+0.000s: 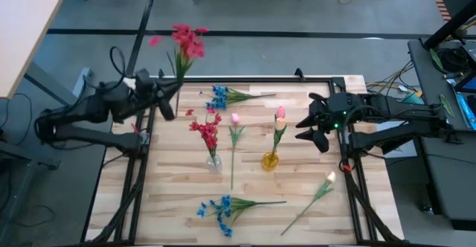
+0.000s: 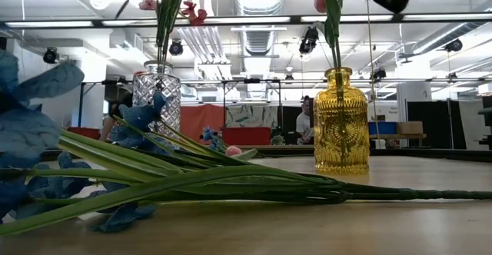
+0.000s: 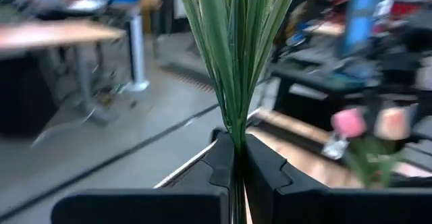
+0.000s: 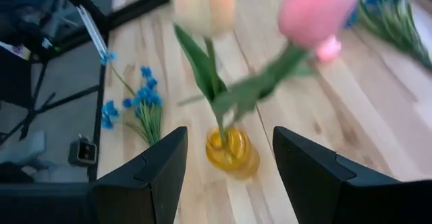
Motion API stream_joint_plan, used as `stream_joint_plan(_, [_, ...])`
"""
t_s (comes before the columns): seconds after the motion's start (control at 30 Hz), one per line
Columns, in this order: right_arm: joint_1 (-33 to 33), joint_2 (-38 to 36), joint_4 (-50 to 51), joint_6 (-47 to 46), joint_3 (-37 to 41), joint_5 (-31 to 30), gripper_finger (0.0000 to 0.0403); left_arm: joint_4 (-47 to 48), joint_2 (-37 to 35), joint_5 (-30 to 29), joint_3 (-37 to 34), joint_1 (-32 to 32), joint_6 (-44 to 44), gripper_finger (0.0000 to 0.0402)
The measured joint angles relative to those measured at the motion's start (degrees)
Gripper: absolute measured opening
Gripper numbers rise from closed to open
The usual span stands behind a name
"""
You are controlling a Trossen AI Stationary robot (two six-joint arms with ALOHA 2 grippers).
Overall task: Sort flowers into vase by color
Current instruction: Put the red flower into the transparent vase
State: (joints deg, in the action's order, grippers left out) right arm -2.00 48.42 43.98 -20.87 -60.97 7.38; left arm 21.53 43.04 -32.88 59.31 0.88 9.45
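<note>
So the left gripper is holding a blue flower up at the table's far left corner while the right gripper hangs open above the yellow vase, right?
Not quite: the flower in the left gripper is a red flower, not blue, as the high view shows. The rest holds: the right gripper hangs open above the yellow vase.

Worktop [image 1: 178,202]: pale wood planks, matt, visible grain. Yellow vase [image 2: 340,120]: glossy embossed glass. Clear vase [image 2: 156,94]: cut-pattern glass. Left pincer [image 3: 236,166]: matt black plastic.

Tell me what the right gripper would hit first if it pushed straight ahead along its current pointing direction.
Likely the tulips standing in the yellow vase; the open right gripper looks straight at them, though depth is unclear.
</note>
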Motion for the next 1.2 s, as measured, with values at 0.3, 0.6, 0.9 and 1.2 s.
stream_joint_plan(0.3, [0.00,-0.39,-11.07,7.11,0.00,0.63,0.0210,-19.07,3.86,-12.45,-0.02,-23.38,-15.58,0.0000])
stream_joint_plan(0.6, [0.00,0.09,-15.91,10.08,-5.69,1.62,0.0210,-21.87,9.91,-14.71,3.83,-34.60,-20.10,0.0000])
stream_joint_plan(0.9, [0.02,6.34,-31.87,20.87,-10.95,2.19,0.0210,-21.09,23.44,-14.70,16.47,-35.99,-25.03,0.0000])
stream_joint_plan(1.2, [0.28,20.78,-37.15,24.31,-24.29,14.64,0.0234,-17.10,31.80,-20.75,27.20,-35.86,-30.11,0.0000])
